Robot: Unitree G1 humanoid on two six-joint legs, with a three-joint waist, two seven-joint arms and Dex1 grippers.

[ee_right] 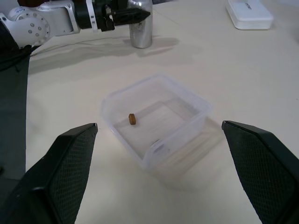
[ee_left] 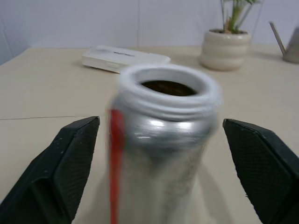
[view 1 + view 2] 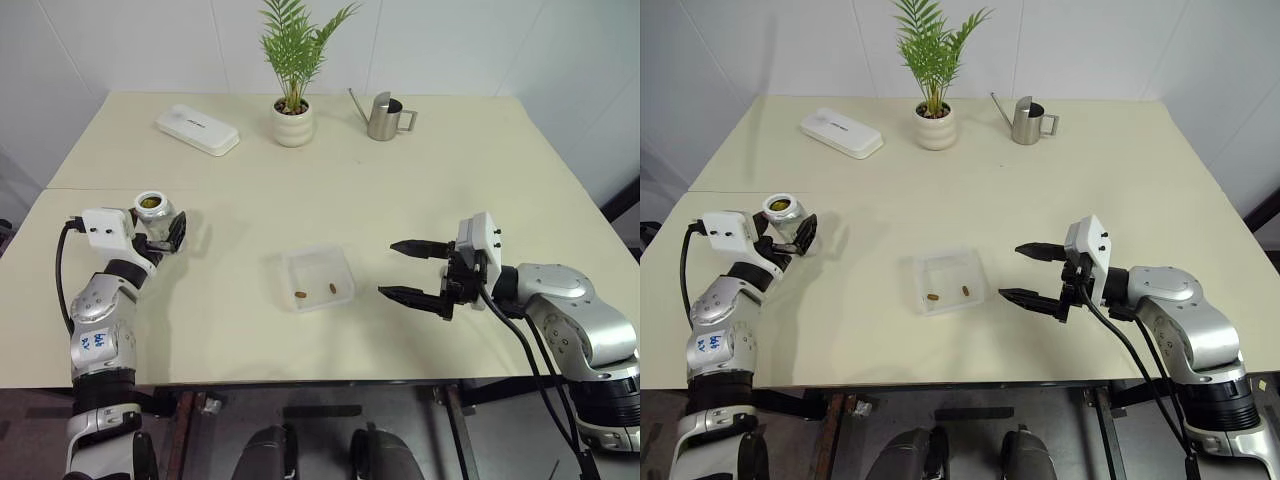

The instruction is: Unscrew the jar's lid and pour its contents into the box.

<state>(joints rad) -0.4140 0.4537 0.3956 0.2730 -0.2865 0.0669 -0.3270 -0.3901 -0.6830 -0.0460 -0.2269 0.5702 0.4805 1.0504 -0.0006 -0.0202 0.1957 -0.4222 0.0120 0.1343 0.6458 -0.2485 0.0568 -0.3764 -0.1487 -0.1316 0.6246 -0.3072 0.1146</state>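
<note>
Both grippers open, jar standing uncapped on the table, two beans in the box.

Left gripper (image 3: 165, 232): jaws spread wide either side of the jar (image 3: 153, 212), with clear gaps both sides in the left wrist view, so no grip; whether a fingertip brushes it I can't tell. Jar is upright at the table's (image 3: 480, 160) left side, mouth open, dark contents visible inside, red stripe down its side. Right gripper (image 3: 405, 270): jaws wide apart, holding nothing, pointing at the box (image 3: 319, 277) from just beside it. Box sits mid-table between the two arms, two brown beans (image 3: 333, 288) on its floor. Far side: white case (image 3: 197, 129) with small dark print, unreadable; plant (image 3: 293, 118); watering can (image 3: 383, 117).
</note>
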